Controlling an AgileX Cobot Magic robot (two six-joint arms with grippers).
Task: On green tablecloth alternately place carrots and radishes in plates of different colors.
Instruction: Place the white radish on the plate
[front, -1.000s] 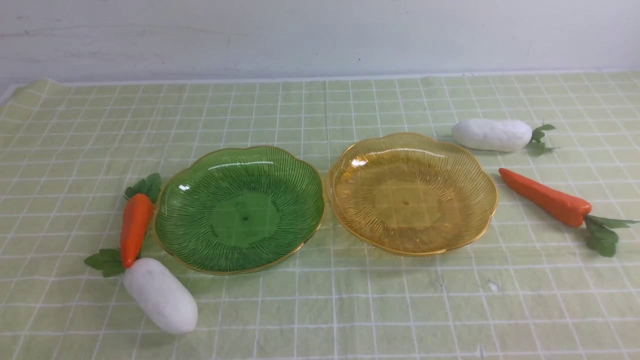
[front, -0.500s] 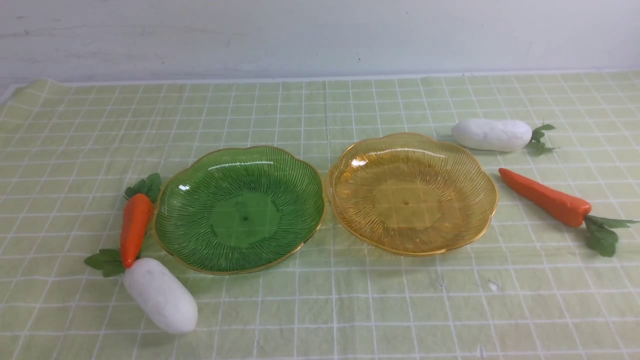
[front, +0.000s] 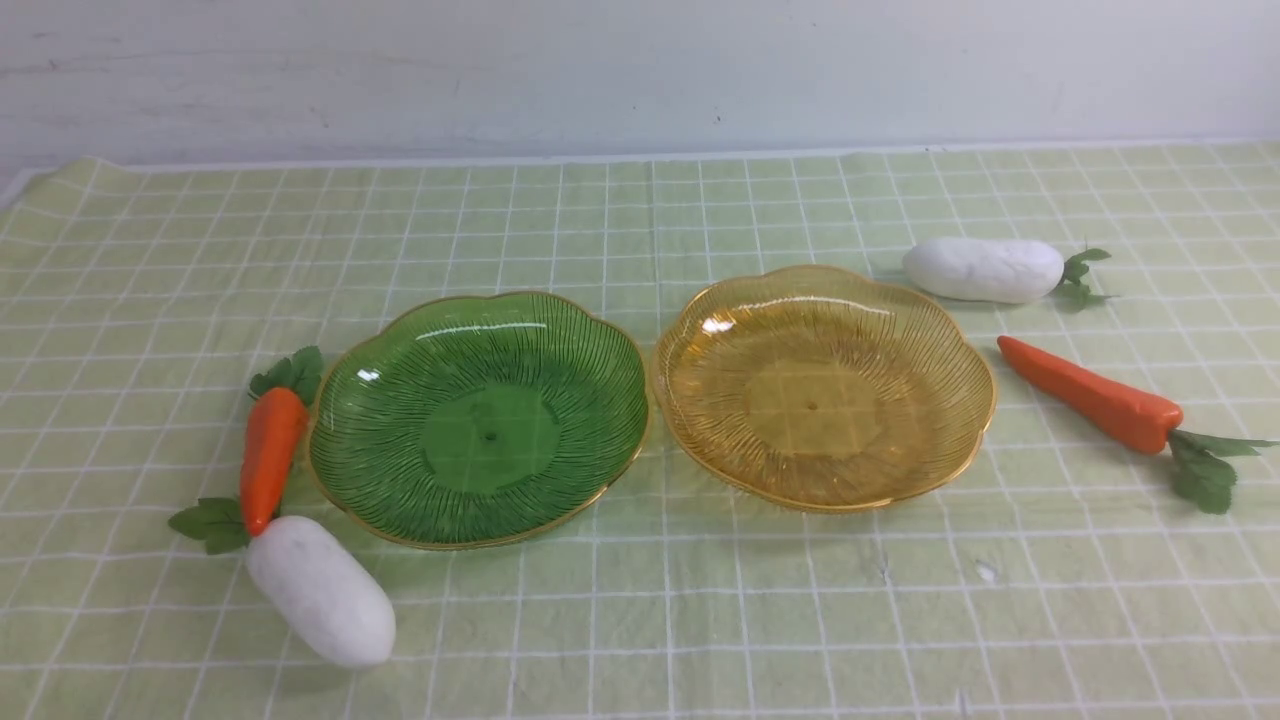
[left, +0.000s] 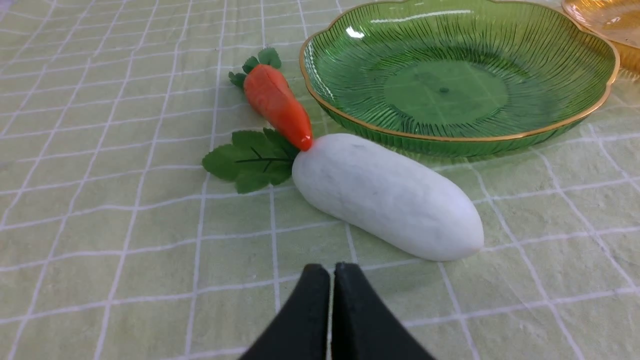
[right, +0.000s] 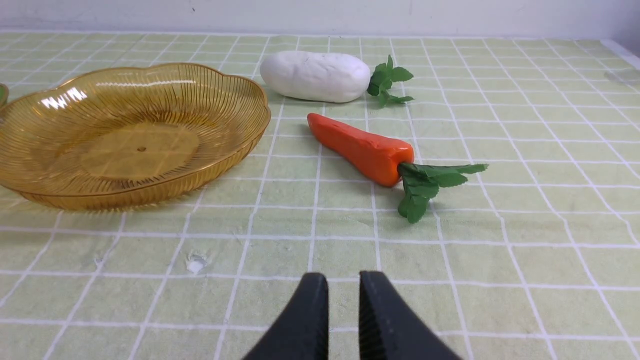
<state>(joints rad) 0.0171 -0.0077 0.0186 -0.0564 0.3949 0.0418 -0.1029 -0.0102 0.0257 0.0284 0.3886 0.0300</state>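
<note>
Nothing is plated yet: the green plate (front: 478, 420) and the amber plate (front: 825, 385), just right of it, sit empty on the green tablecloth (front: 640, 620). The near carrot (front: 268, 455) lies just beside the green plate's left rim, with the near radish (front: 320, 590) at its tip. The far radish (front: 983, 270) and far carrot (front: 1095, 395) lie beyond the amber plate. The left gripper (left: 331, 268) is closed and empty; the right gripper (right: 342, 280) is barely parted and empty. The next move likely needs a gripper opened wide over a vegetable.

Pale, faintly marked back wall (front: 640, 70)
</note>
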